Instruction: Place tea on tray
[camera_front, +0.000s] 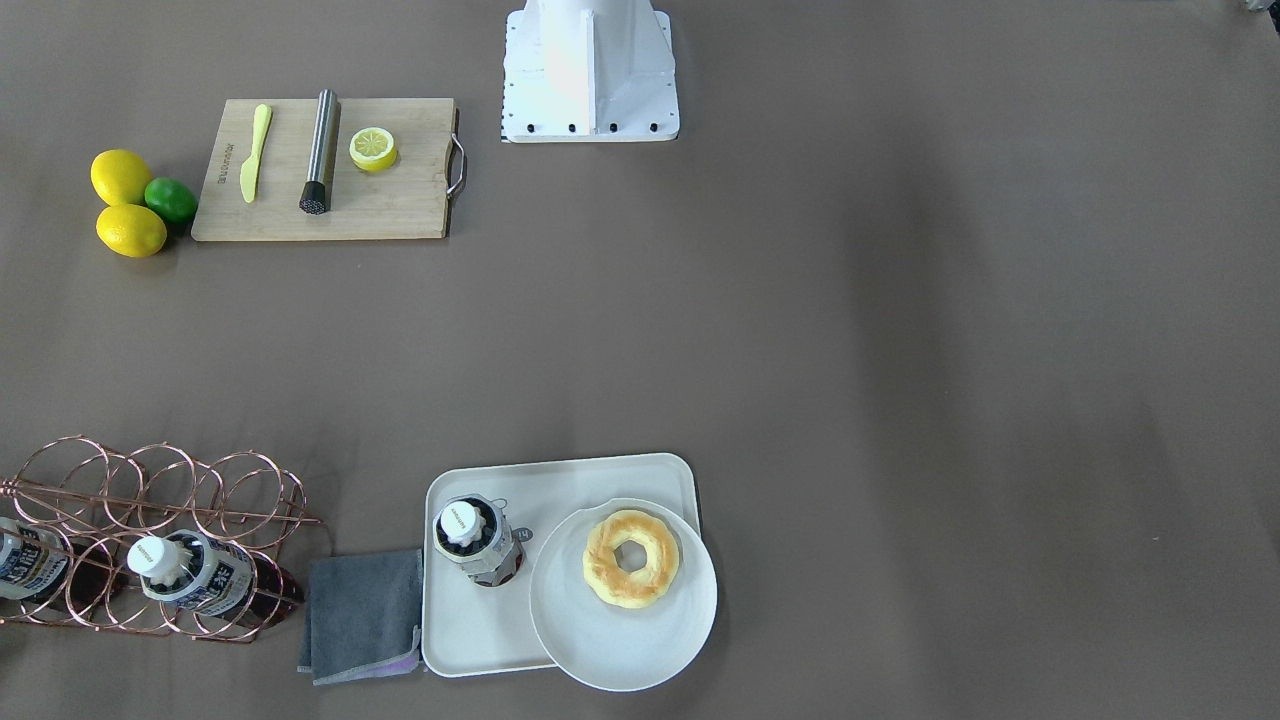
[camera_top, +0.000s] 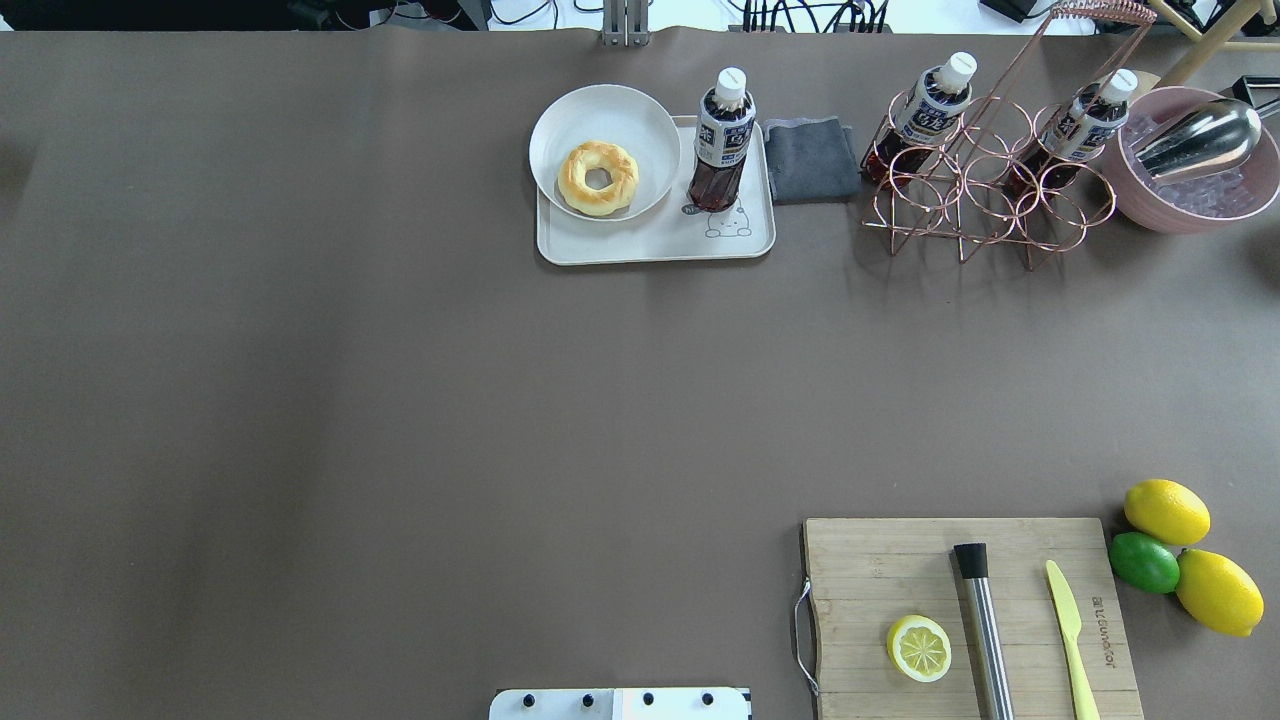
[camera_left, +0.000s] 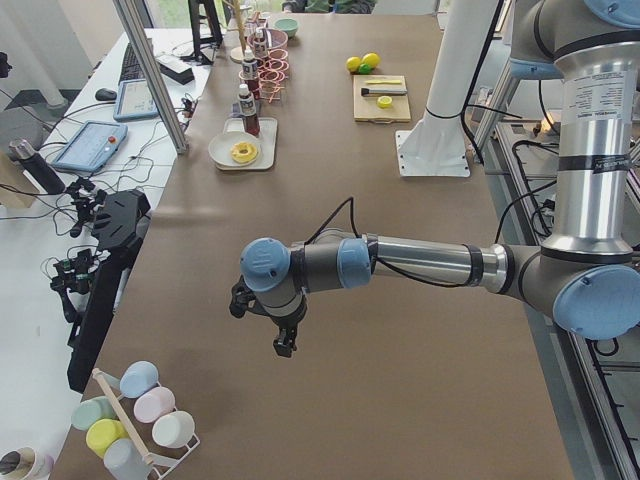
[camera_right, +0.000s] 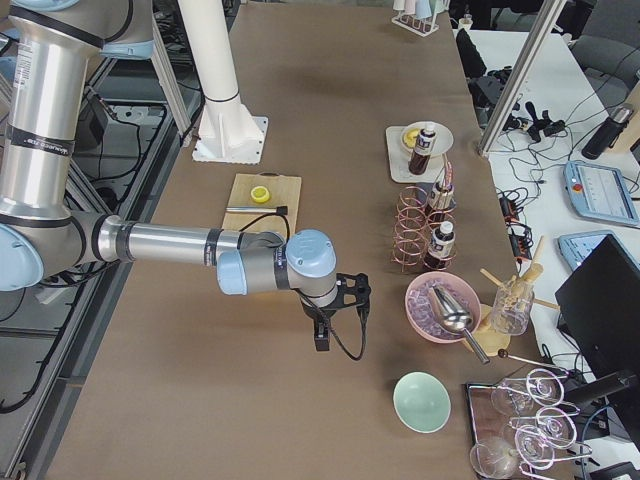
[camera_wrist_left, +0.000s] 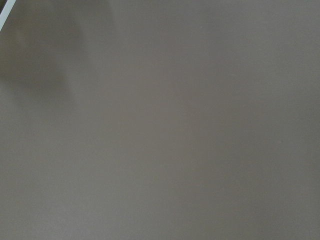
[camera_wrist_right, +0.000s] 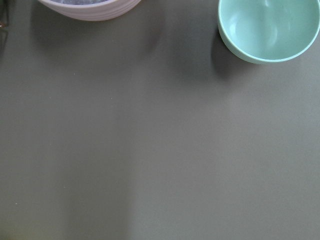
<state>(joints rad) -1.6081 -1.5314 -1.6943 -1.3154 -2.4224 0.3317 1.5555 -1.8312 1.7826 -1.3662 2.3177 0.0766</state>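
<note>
One tea bottle with a white cap stands upright on the off-white tray, beside the plate; it also shows in the front view on the tray. Two more tea bottles lie in the copper wire rack. My left gripper hangs over bare table far from the tray, seen only in the exterior left view; it is open. My right gripper hangs near the pink bowl, seen only in the exterior right view; it is open.
A round white plate with a doughnut overlaps the tray. A grey cloth lies beside it. A cutting board holds a lemon half, a muddler and a knife. Lemons and a lime, a pink ice bowl and a mint bowl are nearby.
</note>
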